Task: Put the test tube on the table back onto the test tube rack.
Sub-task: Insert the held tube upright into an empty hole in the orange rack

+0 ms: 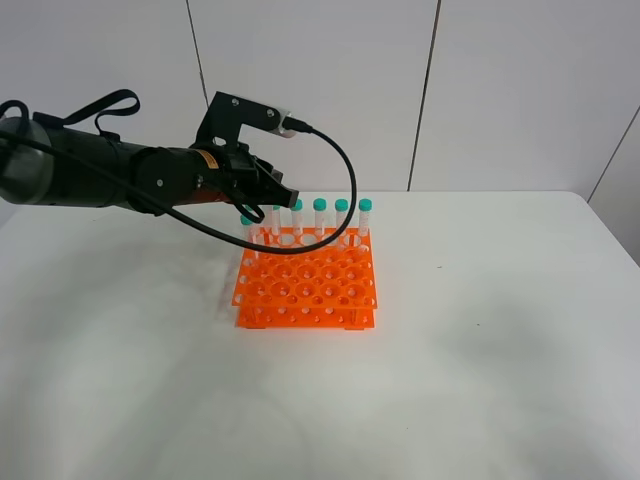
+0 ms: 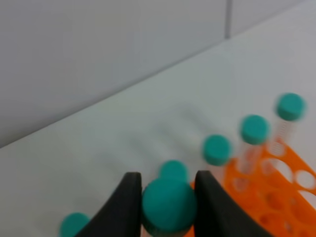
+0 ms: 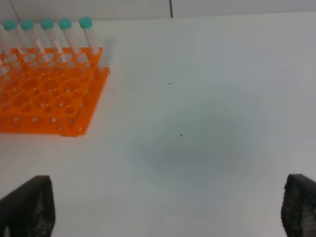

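Black fingers (image 2: 123,207) of the left end effector (image 2: 169,210) are clamped on the teal cap of the test tube (image 2: 169,203), one on either side, so the tube hangs below them out of sight. In the high view this end effector (image 1: 268,190) sits left of centre, over the back left corner of the orange rack (image 1: 300,316). Whether the tube's tip has entered a hole cannot be told from any view.

Just beside the held cap stand the other tubes (image 1: 342,215), in a row along the back edge of the rack. The rack stands mid-frame on the white tabletop (image 1: 480,350).

The right end effector (image 3: 168,212) is wide and empty, looking down at bare tabletop well apart from the rack.

The likely trouble is crowding. With only the cap gripped, the tube could tilt, land its tip on the grid between holes, and slip or bend sideways. The fingers could also knock a neighbouring cap on the way down or when they spread.
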You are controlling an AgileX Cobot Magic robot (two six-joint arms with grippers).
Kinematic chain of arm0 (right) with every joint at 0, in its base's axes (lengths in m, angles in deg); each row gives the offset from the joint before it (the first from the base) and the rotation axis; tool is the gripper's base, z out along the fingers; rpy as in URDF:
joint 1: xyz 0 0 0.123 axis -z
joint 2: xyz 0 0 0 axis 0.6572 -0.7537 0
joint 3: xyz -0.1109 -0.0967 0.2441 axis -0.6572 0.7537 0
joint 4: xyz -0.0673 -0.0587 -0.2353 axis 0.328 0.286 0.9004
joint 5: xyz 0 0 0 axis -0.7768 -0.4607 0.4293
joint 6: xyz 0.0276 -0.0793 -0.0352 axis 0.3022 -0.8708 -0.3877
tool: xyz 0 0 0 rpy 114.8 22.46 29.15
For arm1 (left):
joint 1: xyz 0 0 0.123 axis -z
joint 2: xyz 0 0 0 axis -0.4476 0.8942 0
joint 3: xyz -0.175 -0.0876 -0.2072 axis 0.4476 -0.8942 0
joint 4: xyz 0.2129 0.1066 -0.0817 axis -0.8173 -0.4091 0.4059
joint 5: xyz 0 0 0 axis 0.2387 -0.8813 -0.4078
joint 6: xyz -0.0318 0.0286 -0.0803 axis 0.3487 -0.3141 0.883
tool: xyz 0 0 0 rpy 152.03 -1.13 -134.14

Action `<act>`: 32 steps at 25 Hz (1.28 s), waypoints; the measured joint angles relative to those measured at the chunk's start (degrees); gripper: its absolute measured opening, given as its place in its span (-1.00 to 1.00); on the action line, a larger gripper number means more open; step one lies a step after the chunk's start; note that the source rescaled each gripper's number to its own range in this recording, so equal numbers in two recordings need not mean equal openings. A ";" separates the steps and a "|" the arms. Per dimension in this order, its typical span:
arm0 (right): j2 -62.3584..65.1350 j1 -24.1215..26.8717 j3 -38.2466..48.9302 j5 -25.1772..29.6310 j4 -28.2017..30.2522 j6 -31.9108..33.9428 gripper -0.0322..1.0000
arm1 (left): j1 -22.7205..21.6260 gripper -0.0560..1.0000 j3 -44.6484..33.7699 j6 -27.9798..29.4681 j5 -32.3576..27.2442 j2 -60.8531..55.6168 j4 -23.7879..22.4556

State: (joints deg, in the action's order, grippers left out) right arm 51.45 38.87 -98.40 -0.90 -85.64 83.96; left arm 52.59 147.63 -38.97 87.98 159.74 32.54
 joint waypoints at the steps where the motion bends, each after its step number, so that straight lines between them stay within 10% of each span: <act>1: 0.00 0.00 0.00 0.00 0.00 0.00 1.00 | -0.56 -0.89 0.00 0.43 0.00 0.00 0.00; 32: 0.00 0.00 0.00 0.00 0.00 0.00 1.00 | 0.52 -0.89 -3.35 -1.66 9.29 4.15 -0.05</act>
State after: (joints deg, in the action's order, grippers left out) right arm 51.45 38.87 -98.40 -0.90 -85.64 83.96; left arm 53.10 144.28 -40.62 97.27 163.89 32.49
